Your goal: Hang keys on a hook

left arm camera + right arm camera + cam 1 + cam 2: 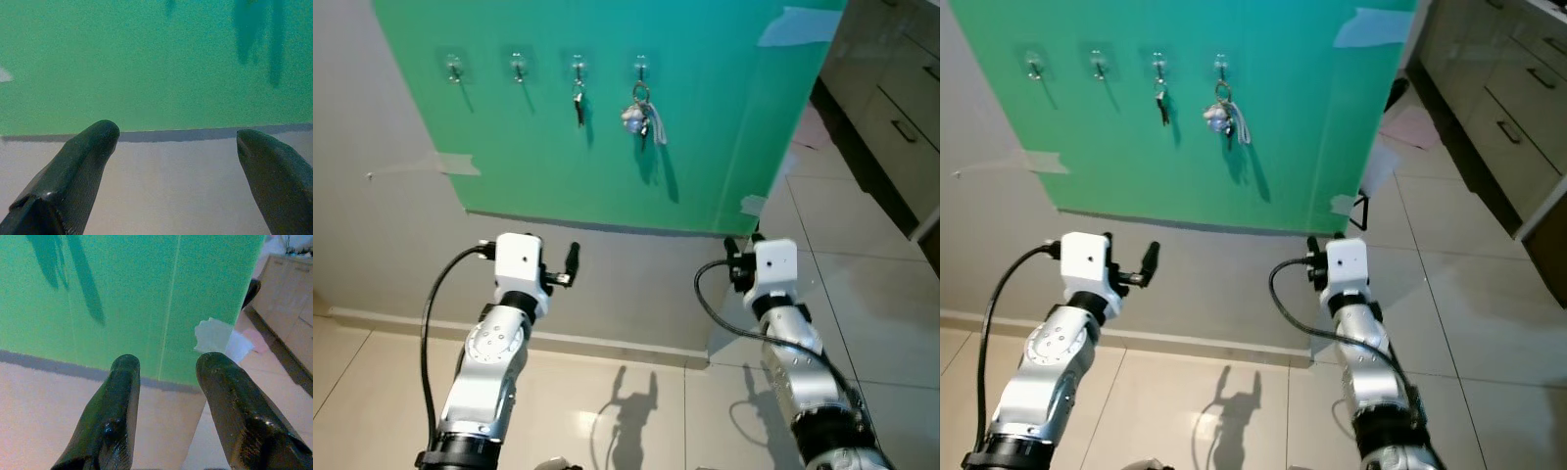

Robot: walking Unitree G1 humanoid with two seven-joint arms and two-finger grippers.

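Note:
A green board (607, 147) is taped to the wall and carries a row of small hooks. The two left hooks (455, 67) are bare. A dark key (578, 104) hangs from the third hook. A bunch of keys (640, 116) with a pale fob and strap hangs from the fourth hook (641, 66). My left gripper (178, 134) is open and empty, held below the board's lower edge and pointing at the wall. My right gripper (168, 364) is also open and empty, low by the board's lower right corner. Both arms are raised, well under the keys.
Beige cabinets with drawer handles (901, 117) line the right side. Pale floor tiles (862, 294) run under and to the right of me. A skirting board (391, 321) runs along the wall's base. Tape patches (450, 164) hold the board's edges.

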